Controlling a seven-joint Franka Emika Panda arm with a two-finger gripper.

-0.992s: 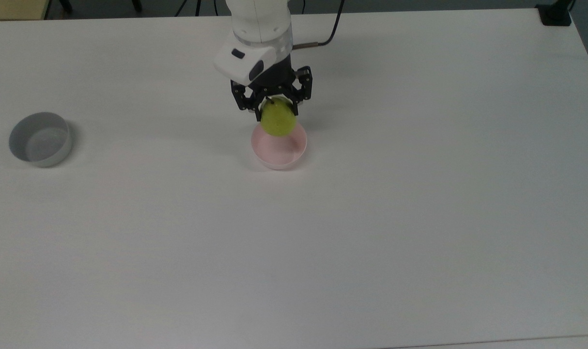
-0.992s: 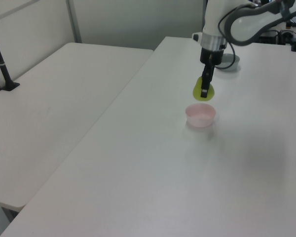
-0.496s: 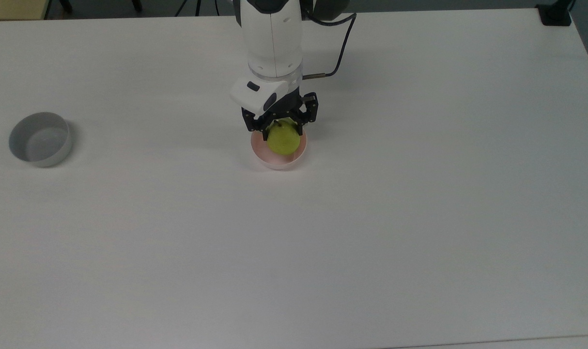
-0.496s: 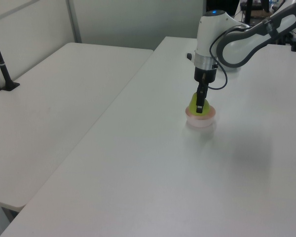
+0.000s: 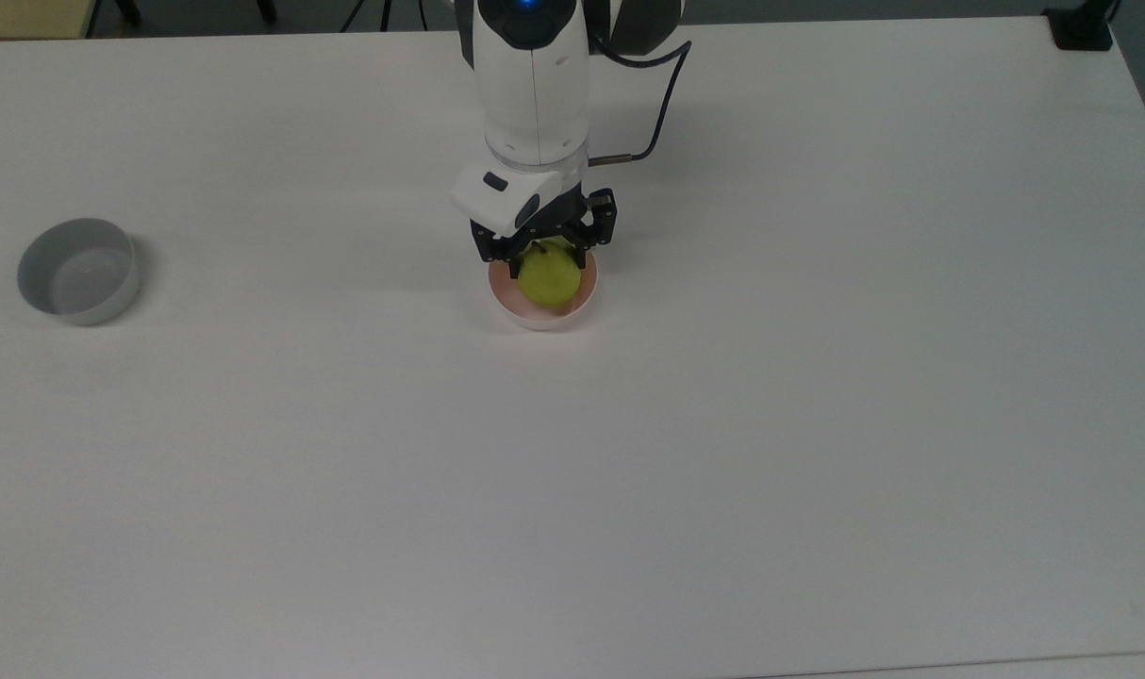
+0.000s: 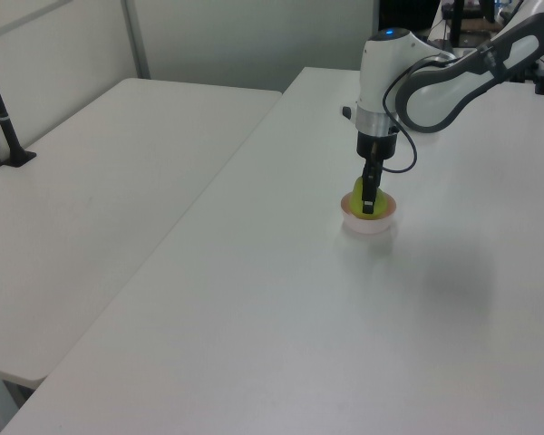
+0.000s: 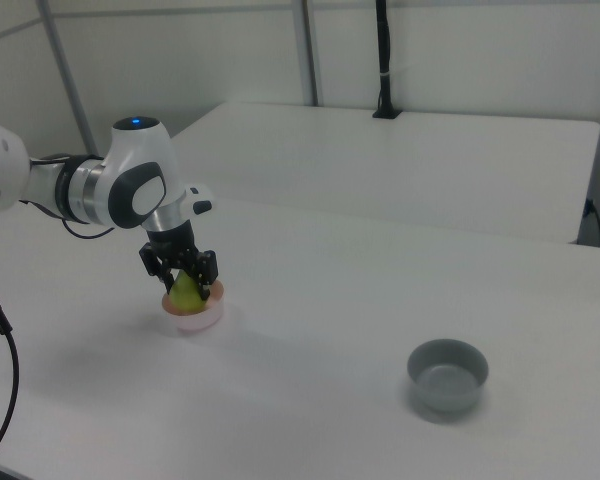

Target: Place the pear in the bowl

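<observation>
The yellow-green pear [image 5: 547, 282] sits low inside the pale pink bowl [image 5: 535, 320] near the middle of the white table. My gripper [image 5: 546, 265] comes straight down from above, its black fingers [image 5: 510, 268] closed against the pear's sides. In the left view the pear [image 6: 356, 191] peeks out behind the gripper [image 6: 368, 207], above the bowl [image 6: 370, 224]. In the right view the pear [image 7: 186, 293] stands stem-up between the fingers of the gripper [image 7: 188, 289], inside the bowl [image 7: 196, 320]. Whether the pear rests on the bowl's floor is hidden.
A grey round bowl [image 5: 79, 272] stands far off at the top view's left, and at the right view's lower right [image 7: 447, 375]. A black cable [image 5: 662, 94] runs from the arm's wrist. A second white table [image 6: 91, 199] adjoins this one.
The gripper carried the pear from just above the bowl's far rim down into the bowl. Over the last half second it sank only a little lower.
</observation>
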